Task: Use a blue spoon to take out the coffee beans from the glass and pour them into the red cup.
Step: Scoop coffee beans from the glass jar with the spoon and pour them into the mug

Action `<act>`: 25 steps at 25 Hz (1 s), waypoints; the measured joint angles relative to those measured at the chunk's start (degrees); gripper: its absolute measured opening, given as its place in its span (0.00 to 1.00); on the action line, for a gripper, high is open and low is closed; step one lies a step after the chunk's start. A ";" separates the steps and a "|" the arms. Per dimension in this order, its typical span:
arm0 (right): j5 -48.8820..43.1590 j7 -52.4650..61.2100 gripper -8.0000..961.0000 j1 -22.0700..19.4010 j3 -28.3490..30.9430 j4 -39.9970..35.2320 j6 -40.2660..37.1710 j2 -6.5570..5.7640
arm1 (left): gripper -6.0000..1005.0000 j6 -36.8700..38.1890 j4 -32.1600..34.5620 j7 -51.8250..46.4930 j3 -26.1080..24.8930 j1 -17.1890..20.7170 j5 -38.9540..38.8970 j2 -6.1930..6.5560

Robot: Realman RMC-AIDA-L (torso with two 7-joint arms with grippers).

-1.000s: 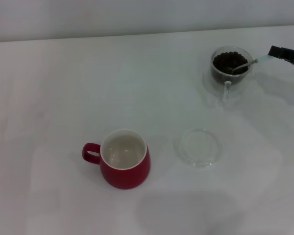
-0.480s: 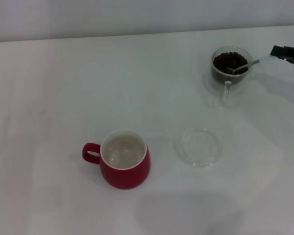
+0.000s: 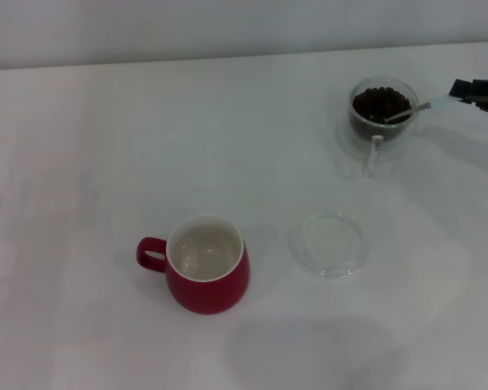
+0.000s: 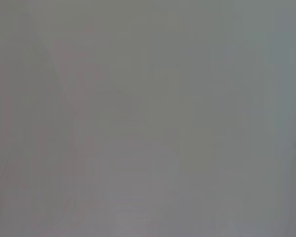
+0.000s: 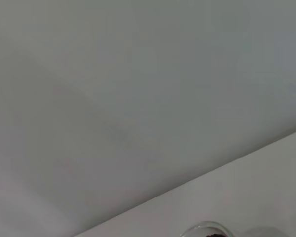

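The glass (image 3: pixel 381 114) stands at the far right of the table, filled with dark coffee beans (image 3: pixel 378 102). The blue spoon (image 3: pixel 419 106) leans over its rim, the metal bowl down among the beans and the pale handle pointing right. My right gripper (image 3: pixel 459 88) is at the right edge of the head view, shut on the end of that handle. The red cup (image 3: pixel 206 270) sits near the front centre, handle to the left, its cream inside showing no beans. In the right wrist view only the glass rim (image 5: pixel 205 227) shows at the bottom edge. My left gripper is out of view.
A flat clear glass dish (image 3: pixel 328 244) lies to the right of the red cup, between it and the glass. The white table (image 3: pixel 106 146) ends at a pale wall (image 3: pixel 228 24) behind. The left wrist view shows only a blank grey surface.
My right gripper has drifted slightly right and down, and the spoon handle has moved with it. The spoon's bowl stays in the beans. The cup and dish have not moved.
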 joint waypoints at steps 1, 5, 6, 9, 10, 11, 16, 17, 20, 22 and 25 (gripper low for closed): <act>-0.01 0.29 0.17 0.02 0.00 0.02 0.00 0.01 | 0.78 0.51 0.00 0.00 -0.01 -0.09 0.00 0.05; -0.02 0.90 0.17 0.19 0.18 0.09 0.19 0.29 | 0.78 1.06 0.00 0.00 -0.01 -0.14 0.00 0.05; -0.02 0.99 0.17 0.22 0.32 0.13 0.33 0.31 | 0.78 1.17 0.00 0.01 0.00 -0.15 0.00 0.05; 0.02 1.57 0.17 0.23 0.57 0.21 0.49 0.36 | 0.78 1.22 0.00 0.05 0.00 -0.15 0.00 0.05; 0.08 1.88 0.17 0.23 0.59 0.22 0.61 0.39 | 0.78 1.23 -0.15 0.05 -0.01 -0.16 0.00 0.05; 0.16 2.27 0.17 0.23 0.62 0.24 0.81 0.41 | 0.78 1.24 -0.27 0.05 0.00 -0.16 0.00 0.05; 0.63 3.47 0.17 0.38 1.08 0.73 1.69 0.55 | 0.78 1.36 -0.59 0.07 -0.01 -0.16 0.00 0.05; 0.70 3.64 0.17 0.46 1.52 0.92 1.75 0.60 | 0.78 1.41 -0.59 0.08 -0.01 -0.16 0.00 0.05; 0.74 3.94 0.17 0.56 2.86 1.41 1.78 0.77 | 0.78 1.82 -0.79 0.08 0.00 -0.16 -0.04 0.04; 0.77 4.02 0.17 0.77 5.65 2.76 1.62 1.16 | 0.78 2.44 -1.11 0.03 -0.01 -0.14 -0.13 0.02; 0.66 4.52 0.17 0.99 6.50 3.96 1.21 1.09 | 0.78 3.22 -1.29 -0.07 -0.01 0.04 -0.53 -0.03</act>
